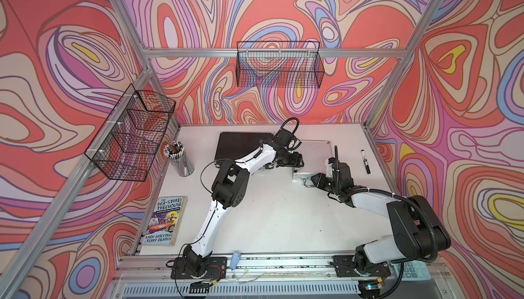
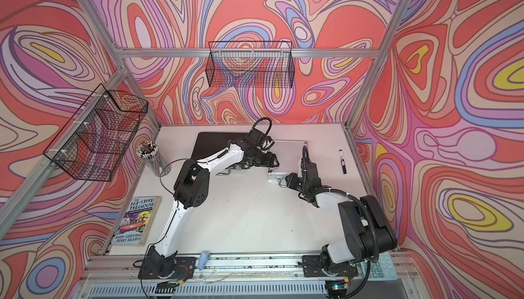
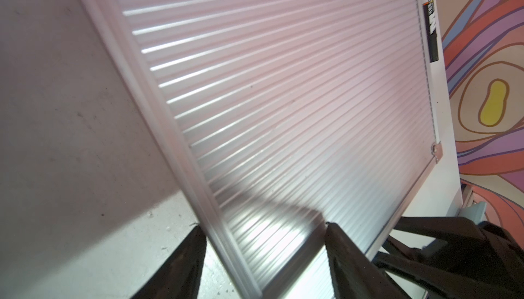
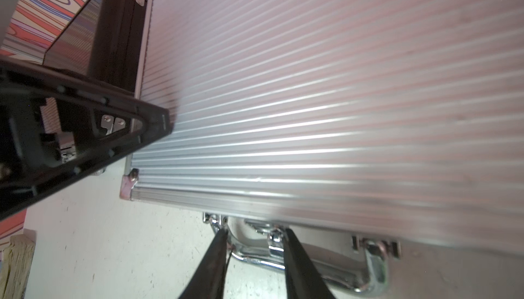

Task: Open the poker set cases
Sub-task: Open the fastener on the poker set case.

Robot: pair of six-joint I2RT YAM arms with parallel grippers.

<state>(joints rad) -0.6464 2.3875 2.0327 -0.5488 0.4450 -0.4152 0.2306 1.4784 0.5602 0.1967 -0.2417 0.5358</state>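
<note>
Two closed poker set cases lie flat and side by side toward the back of a white tabletop [image 1: 269, 212]. The silver case [image 1: 314, 155] is the smaller one, ribbed aluminium with riveted metal corner caps. The black case [image 1: 241, 144] is wider, dark and matte, and sits just to its left.

In both top views the left gripper [image 1: 298, 163] reaches across the black case to the silver case's left edge. The right gripper [image 1: 312, 179] meets the silver case's front side, where a chrome handle [image 1: 305, 184] sticks out.

Only the right wrist view shows the front hardware closely: the curved chrome handle [image 4: 368, 269] and a latch [image 4: 377, 248] under the lid's rim. Here the right gripper [image 4: 255, 229] has its fingers a little apart on either side of the latch. Whether they pinch the metal cannot be told. This view also shows the black case's [image 4: 113, 42] two halves pressed together.

The left wrist view shows the left gripper [image 3: 263, 225] open. One finger is over the silver case's [image 3: 283, 99] ribbed lid and the other is over the tabletop beside the case's edge.

Farther out, a black marker [image 1: 365, 161] lies to the right of the silver case. A cup of pencils [image 1: 180, 158] stands left of the black case, and a paperback book [image 1: 164, 221] lies near the front left.
</note>
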